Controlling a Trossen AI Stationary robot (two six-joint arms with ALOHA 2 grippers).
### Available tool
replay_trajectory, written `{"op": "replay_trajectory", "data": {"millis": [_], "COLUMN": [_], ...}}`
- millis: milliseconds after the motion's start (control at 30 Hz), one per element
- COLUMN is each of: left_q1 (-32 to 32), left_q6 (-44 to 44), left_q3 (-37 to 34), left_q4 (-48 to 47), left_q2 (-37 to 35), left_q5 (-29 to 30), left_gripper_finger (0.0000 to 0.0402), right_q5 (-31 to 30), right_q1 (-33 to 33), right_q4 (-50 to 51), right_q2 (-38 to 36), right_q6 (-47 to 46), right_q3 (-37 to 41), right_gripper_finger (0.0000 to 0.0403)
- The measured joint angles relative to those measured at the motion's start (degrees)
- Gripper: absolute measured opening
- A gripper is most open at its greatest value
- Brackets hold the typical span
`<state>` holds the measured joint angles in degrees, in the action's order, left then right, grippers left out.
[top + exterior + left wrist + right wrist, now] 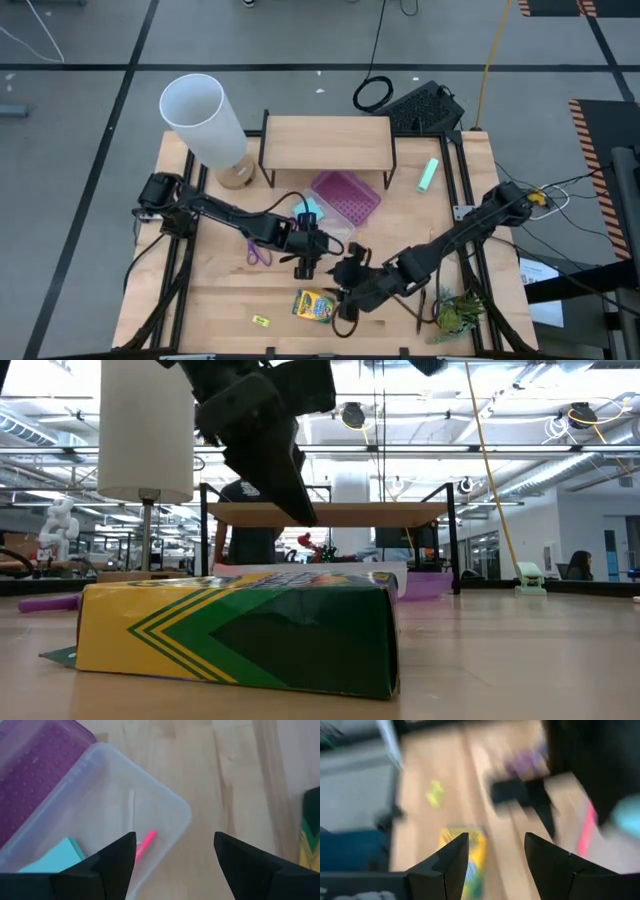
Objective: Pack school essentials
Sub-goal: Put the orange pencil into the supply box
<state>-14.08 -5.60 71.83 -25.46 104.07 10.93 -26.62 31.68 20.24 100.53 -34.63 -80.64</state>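
Note:
The clear case (332,228) lies open at mid-table, its purple lid (346,195) lying flat beyond it. In the case are a blue sticky-note pad (55,856) and a pink pen (145,842). My left gripper (175,855) hovers open over the case's near corner. The yellow-green crayon box (313,305) lies flat on the table nearer the front. My right gripper (496,862) is open just above and to the right of the crayon box (467,855). Purple-handled scissors (258,250) and a tiny yellow piece (260,320) lie on the table to the left.
A white lamp (205,118) and a wooden shelf (327,142) stand at the back. A small green potted plant (458,312) is at the front right, with a thin dark pen (420,312) beside it. A pale green object (428,175) lies at the right.

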Motion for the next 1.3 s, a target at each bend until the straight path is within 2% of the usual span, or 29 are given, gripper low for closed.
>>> {"op": "replay_trajectory", "data": {"millis": [100, 233, 367, 467, 600, 867, 1000, 1100, 1167, 1300], "left_q1": [-0.77, -2.15, -3.80, -5.42, -8.09, -13.88, -17.37, -19.24, -19.65, -19.54], "left_q6": [-0.89, -1.68, -3.23, -3.57, -3.32, -4.46, -5.37, -1.93, 0.12, 2.64], "left_q3": [0.00, 0.00, 0.00, 0.00, 0.00, 0.00, -0.02, -0.02, -0.02, -0.02], "left_q4": [-0.64, -0.55, -0.23, 0.30, 0.00, -4.94, -3.96, 0.19, 3.38, 6.56], "left_q2": [0.00, 0.02, 0.02, 0.02, 0.02, 0.02, 0.07, 0.07, 0.07, 0.07], "left_q5": [0.14, 1.13, 2.77, 3.84, 6.29, 11.09, 15.43, 18.35, 17.94, 15.62], "left_gripper_finger": [0.0271, 0.0271, 0.0271, 0.0271, 0.0271, 0.0271, 0.0271, 0.0271, 0.0271, 0.0271], "right_q5": [0.81, 5.93, 8.60, 12.12, 19.35, 32.83, 35.37, 38.27, 40.24, 40.51], "right_q1": [0.26, -0.74, -1.43, -2.71, -4.96, -6.44, -4.66, -3.42, -2.69, -1.88], "right_q4": [12.62, 33.54, 54.13, 63.11, 62.99, 52.07, 47.03, 44.74, 45.42, 49.95], "right_q2": [-0.71, -1.97, -2.22, -2.28, -2.46, -2.54, -2.54, -2.54, -2.56, -2.56], "right_q6": [-12.83, -32.59, -46.01, -52.18, -53.26, -51.56, -51.73, -52.57, -53.59, -55.67], "right_q3": [0.00, 0.00, 0.02, 1.49, 7.11, 17.47, 18.00, 17.27, 17.18, 18.31], "right_gripper_finger": [0.0185, 0.0185, 0.0185, 0.0185, 0.0185, 0.0185, 0.0185, 0.0185, 0.0185, 0.0185]}}
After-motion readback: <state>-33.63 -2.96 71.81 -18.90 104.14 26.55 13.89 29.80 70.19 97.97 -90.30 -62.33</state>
